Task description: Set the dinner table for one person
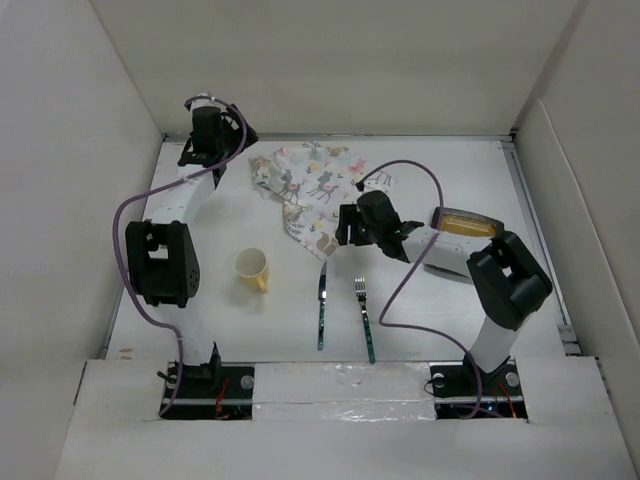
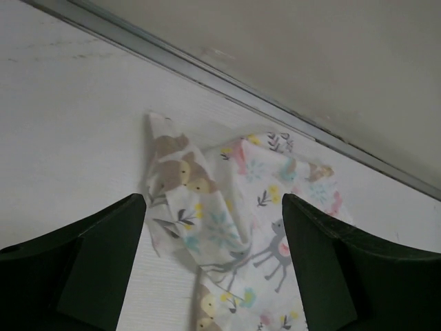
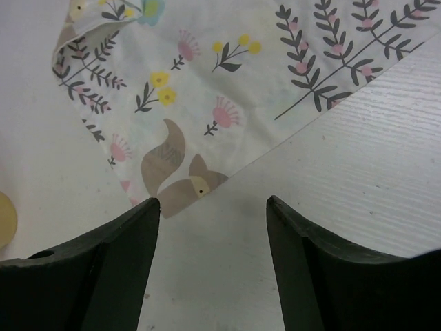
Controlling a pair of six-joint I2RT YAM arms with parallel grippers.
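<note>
Top external view leaves several things half seen. The right arm (image 1: pixel 385 228) covers the near right part of the placemat (image 1: pixel 310 185). It also cuts across a yellow-topped object (image 1: pixel 465 222) on the right that is too hidden to name. From above, both pairs of jaws are lost against their dark wrists. In the right wrist view a pale yellow sliver (image 3: pixel 5 219) is cut off at the left edge. In the left wrist view only the finger ends show, and the placement's near end runs off the bottom of the picture.

The left jaws stand wide apart and hold nothing. Between and beyond the fingers (image 2: pixel 103 255) lies the placemat's crumpled far left corner, folded over itself. The right jaws are also parted, with nothing between them. The placemat's fox-printed corner sits just beyond the left finger (image 3: pixel 117 255); contact there cannot be made out.

The dinner table (image 1: pixel 280 330) is the white surface beneath both arms, running from their bases to the far wall. It shows bare between the right jaws and to the left of the left jaws. On it, nearer the bases, lie a yellow mug (image 1: pixel 252 268), a knife (image 1: pixel 322 310) and a fork (image 1: pixel 364 318) side by side.
</note>
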